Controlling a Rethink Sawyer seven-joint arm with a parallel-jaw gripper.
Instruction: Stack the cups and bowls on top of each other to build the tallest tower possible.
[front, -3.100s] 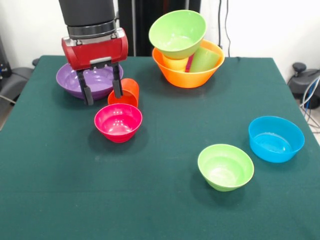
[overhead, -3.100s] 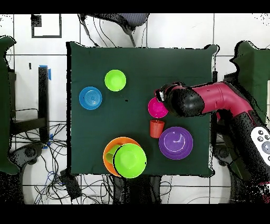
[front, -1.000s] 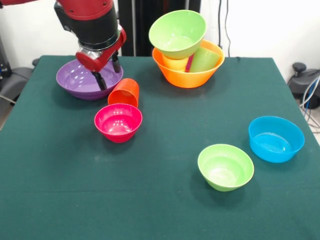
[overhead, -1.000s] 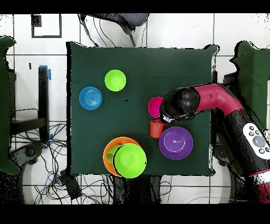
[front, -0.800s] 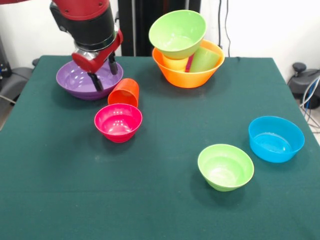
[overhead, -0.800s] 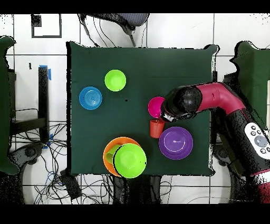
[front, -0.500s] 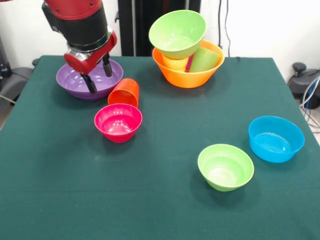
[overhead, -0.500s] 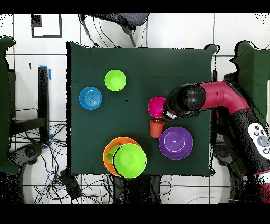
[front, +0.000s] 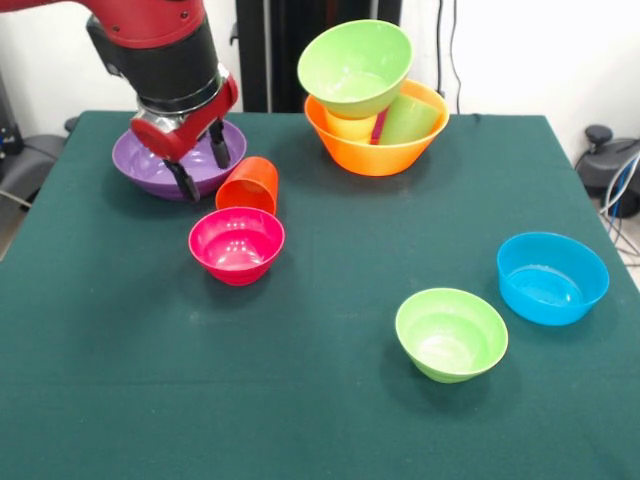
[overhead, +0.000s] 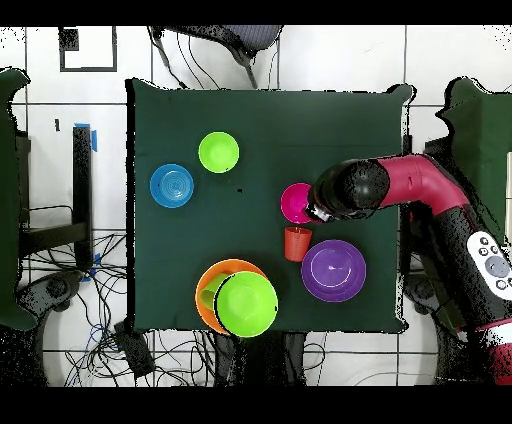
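Holding cups and a green bowl (front: 355, 65), orange bowl (front: 376, 152), pincer (front: 202, 165) apart, empty.

Dark green tabletop (front: 330, 400); beside the purple bowl (front: 150, 160), an orange-red cup (front: 250, 185) and seemingly pink-red bowl (front: 237, 245).

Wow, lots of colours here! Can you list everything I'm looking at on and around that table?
Table: one, dark green cloth top.
Orange bowl: one, large, far side, holding tumblers.
Tumblers inside it: yellow, light green, a sliver of magenta.
Large light green bowl: one, tilted on top of those tumblers.
Purple bowl: one, wide, far left.
Orange-red tumbler: one, tipped against the pink-red bowl.
Pink-red bowl: one, small, front of the purple bowl.
Small light green bowl: one, near right.
Blue bowl: one, right edge.
Gripper: one, red and black, open, empty, over the pink-red bowl's edge.
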